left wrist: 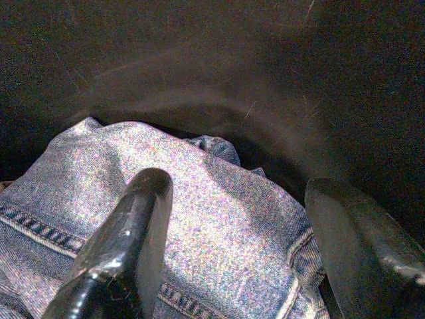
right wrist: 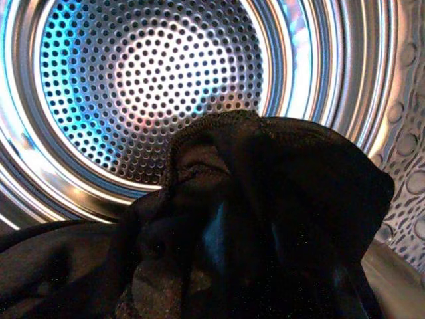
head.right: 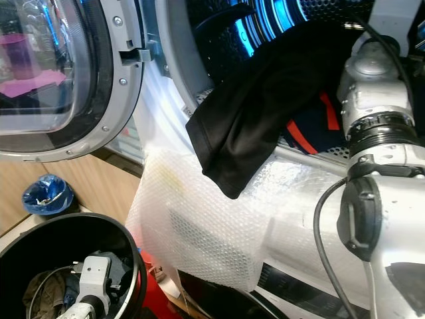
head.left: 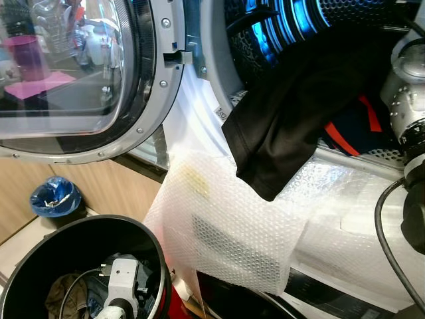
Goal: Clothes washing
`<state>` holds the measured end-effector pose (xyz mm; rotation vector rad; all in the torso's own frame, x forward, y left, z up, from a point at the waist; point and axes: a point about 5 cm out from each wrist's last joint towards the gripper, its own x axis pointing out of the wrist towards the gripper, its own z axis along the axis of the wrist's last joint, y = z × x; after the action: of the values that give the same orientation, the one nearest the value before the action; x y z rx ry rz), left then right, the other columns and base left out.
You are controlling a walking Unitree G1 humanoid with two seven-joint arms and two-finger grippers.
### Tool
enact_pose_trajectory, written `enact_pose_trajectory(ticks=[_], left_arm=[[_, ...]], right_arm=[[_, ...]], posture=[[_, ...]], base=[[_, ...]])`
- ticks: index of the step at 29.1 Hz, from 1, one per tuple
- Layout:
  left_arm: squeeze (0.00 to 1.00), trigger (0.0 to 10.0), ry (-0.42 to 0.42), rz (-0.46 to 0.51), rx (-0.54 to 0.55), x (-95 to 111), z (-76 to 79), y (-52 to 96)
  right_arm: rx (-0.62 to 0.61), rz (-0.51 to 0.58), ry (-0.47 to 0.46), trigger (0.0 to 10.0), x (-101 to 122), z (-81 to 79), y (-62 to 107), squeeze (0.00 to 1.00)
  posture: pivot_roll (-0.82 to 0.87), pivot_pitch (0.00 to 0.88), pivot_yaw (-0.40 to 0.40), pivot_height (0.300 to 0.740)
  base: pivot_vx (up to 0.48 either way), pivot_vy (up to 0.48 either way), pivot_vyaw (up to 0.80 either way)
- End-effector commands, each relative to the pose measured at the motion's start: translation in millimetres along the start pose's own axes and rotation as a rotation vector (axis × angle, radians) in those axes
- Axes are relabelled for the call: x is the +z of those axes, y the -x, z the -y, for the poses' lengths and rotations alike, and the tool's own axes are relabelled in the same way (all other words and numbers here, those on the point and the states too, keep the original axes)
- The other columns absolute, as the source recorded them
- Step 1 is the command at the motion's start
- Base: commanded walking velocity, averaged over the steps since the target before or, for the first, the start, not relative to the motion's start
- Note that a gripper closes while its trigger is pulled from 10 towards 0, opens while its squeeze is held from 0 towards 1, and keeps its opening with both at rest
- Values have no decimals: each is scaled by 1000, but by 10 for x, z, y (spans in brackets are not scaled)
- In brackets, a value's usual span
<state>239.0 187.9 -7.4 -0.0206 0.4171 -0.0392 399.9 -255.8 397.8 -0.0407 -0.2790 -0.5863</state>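
A black garment (head.left: 292, 119) hangs out of the washer drum (head.left: 292, 20) over its lip. My right arm (head.right: 378, 133) reaches into the drum. In the right wrist view the same black garment (right wrist: 265, 219) is bunched up over the right gripper, which is shut on it with its fingers hidden under the cloth, in front of the perforated drum wall (right wrist: 166, 80). A navy and red piece (head.left: 352, 129) lies inside under the black cloth. My left gripper (left wrist: 236, 193) is down in the black basket (head.left: 153, 246), open just above blue jeans (left wrist: 199, 219).
The washer door (head.left: 73, 80) stands swung open at the left. Bubble wrap (head.left: 226, 226) covers the machine's front below the opening. A small bin with a blue bag (head.left: 54, 196) sits on the floor by the wooden cabinet. A black cable (head.left: 385, 232) loops off my right arm.
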Motion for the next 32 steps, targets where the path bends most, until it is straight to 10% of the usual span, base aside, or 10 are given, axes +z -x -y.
enact_pose_trajectory(ticks=[1, 10, 17, 18, 32], left_arm=[[0, 10000, -16, -12, -10, -15, 8, 12], [0, 10000, -19, -13, -24, -7, 32, 3], [0, 10000, -13, -10, -10, -5, 1, 14], [0, 10000, -13, -12, -12, -12, 1, 19], [0, 10000, -11, -12, -15, -6, 1, 13]], right_arm=[[-12, -19, -24, 10000, -15, 78, -22, 1000], [-25, 77, -58, 10000, 318, 464, -38, 1000], [118, 70, -31, 10000, 319, 438, 139, 1000], [163, 52, 29, 10000, 267, 443, 182, 8], [547, 151, -227, 10000, 560, 503, 633, 0]], posture=[[-91, 13, 10, 740], [-102, 18, 17, 740], [-83, 22, 11, 740], [-83, 22, 11, 740], [-88, 20, 11, 740]], base=[[0, 0, 0], [0, 0, 0], [0, 0, 0], [0, 0, 0], [0, 0, 0]])
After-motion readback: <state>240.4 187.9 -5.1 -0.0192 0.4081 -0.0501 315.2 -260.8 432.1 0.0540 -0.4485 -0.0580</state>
